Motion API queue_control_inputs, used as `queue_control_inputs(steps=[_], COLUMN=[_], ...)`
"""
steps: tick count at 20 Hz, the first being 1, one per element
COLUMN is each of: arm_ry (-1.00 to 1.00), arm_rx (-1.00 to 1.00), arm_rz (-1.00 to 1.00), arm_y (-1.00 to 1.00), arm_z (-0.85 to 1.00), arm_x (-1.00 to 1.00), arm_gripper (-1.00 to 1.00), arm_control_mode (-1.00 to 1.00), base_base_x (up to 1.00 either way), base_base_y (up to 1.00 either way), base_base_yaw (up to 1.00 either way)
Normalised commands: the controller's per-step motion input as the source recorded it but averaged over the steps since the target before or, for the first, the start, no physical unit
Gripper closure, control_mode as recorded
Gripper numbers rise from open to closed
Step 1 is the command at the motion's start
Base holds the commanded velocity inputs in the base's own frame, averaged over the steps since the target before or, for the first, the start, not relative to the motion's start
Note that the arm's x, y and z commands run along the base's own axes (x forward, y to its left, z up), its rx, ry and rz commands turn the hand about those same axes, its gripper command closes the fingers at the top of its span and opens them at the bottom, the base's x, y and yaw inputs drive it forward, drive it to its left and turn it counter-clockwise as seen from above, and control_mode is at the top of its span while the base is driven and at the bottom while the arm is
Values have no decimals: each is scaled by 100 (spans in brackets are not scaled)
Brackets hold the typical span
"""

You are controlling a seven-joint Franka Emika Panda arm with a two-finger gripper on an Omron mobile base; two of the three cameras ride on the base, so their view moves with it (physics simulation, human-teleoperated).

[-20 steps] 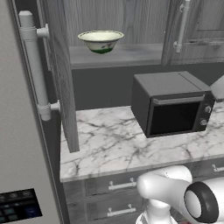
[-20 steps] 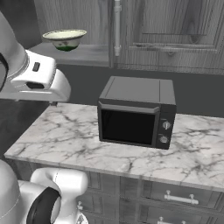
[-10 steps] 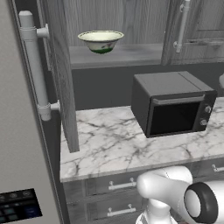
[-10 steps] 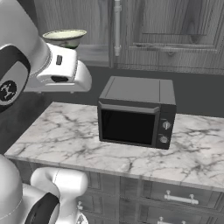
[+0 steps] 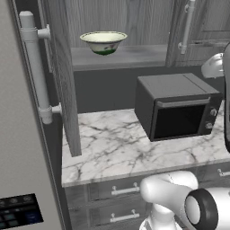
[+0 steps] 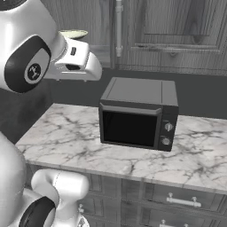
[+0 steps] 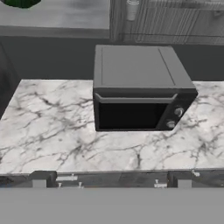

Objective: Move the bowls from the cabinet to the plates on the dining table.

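Note:
A cream bowl [image 5: 103, 42] with a dark green band stands on the bottom shelf of the open cabinet [image 5: 134, 56], above the counter. In the right base view its rim [image 6: 74, 33] peeks over my wrist. In the hand view its green foot [image 7: 21, 2] sits in the top left corner. My gripper [image 7: 111, 180] is open with nothing between its fingertips [image 7: 39, 179]. It hangs in front of the counter, below and to the right of the bowl. The plates and the dining table are out of view.
A black microwave [image 5: 177, 105] stands on the marble counter [image 5: 117, 150], right of the bowl and below the shelf. The open cabinet door [image 5: 63, 76] juts out at the left with its bar handle [image 5: 37, 67]. Grey drawers [image 6: 177, 199] run under the counter.
My arm has swung up and to the right, toward the cabinet. The bowl and microwave have not moved.

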Motion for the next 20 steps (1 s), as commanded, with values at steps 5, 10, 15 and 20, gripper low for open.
queue_control_inputs(steps=[5,10,15,20], arm_ry=[0,-6,-13,-15], arm_rx=[0,4,9,8], arm_rz=[-7,-11,-4,0], arm_y=[-14,-11,0,-6], arm_z=[7,18,11,5], arm_x=[74,54,55,35], arm_gripper=[-100,-100,-100,-100], arm_control_mode=[-100,-100,-100,-100], base_base_x=[0,0,0,0], base_base_y=[0,0,0,0], base_base_yaw=[0,0,0,0])
